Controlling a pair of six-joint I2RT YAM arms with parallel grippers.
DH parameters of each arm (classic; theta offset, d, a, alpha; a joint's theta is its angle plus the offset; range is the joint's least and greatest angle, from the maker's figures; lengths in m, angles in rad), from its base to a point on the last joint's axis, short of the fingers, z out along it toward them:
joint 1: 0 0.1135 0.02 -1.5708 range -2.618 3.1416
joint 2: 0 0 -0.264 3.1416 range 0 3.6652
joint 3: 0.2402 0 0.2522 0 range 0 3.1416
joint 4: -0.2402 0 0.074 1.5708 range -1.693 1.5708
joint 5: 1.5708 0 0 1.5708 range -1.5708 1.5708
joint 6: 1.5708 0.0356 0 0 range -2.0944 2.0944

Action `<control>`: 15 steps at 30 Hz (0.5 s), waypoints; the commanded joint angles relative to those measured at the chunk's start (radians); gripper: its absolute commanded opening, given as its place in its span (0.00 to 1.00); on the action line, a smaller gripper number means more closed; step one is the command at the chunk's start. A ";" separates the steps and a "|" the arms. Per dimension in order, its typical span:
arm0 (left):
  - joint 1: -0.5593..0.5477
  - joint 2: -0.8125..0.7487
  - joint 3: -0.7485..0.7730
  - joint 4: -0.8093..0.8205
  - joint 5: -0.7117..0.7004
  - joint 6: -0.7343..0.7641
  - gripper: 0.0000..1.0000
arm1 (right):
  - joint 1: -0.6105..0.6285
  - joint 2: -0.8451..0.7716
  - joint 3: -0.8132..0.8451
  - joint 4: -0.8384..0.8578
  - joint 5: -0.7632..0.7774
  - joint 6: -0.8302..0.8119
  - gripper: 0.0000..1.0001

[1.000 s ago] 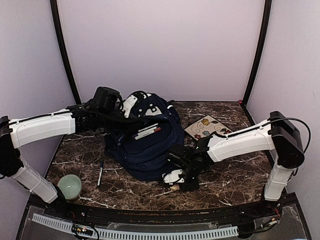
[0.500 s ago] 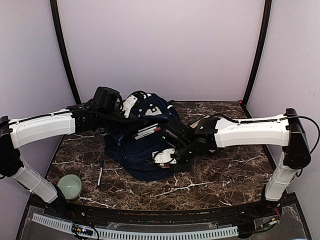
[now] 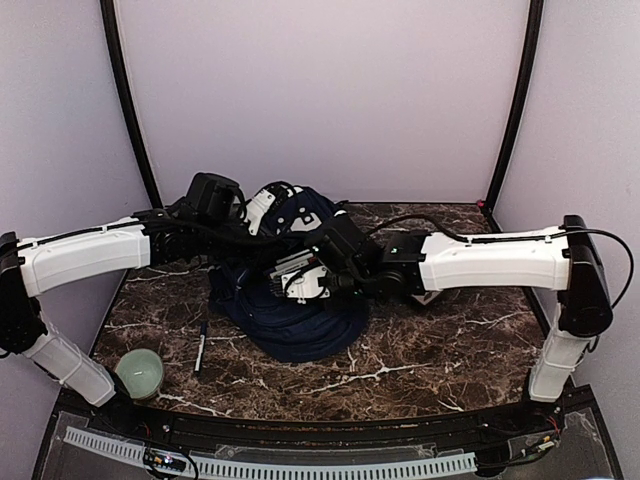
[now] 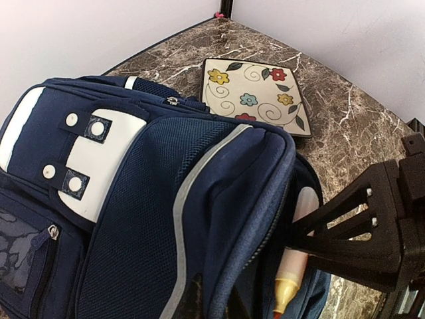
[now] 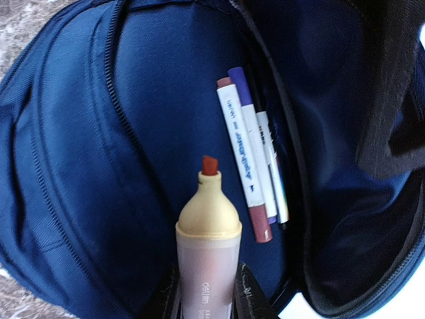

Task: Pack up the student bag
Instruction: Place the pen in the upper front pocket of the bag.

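Observation:
The navy student bag (image 3: pixel 290 310) lies in the middle of the table with its main pocket held open. My left gripper (image 3: pixel 262 212) is shut on the bag's upper zipper edge (image 4: pixel 255 219), with its fingertips at the bottom of the left wrist view. My right gripper (image 3: pixel 300 283) is shut on an uncapped highlighter (image 5: pixel 207 246) with a yellow collar and red tip, and holds it inside the opening. The highlighter also shows in the left wrist view (image 4: pixel 295 266). Three pens (image 5: pixel 249 159) lie inside the bag beyond the tip.
A flowered square plate (image 4: pixel 255 96) lies on the marble right of the bag. A black pen (image 3: pixel 200 347) lies on the table left of the bag. A pale green cup (image 3: pixel 140 372) stands at the front left.
My right arm has swung from the table's front toward the back left, carrying the highlighter into the bag's opening. The left arm has kept still on the bag's edge.

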 commanded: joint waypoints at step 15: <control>-0.003 -0.088 0.022 0.022 0.046 -0.001 0.02 | -0.009 0.189 -0.035 0.450 0.084 -0.326 0.14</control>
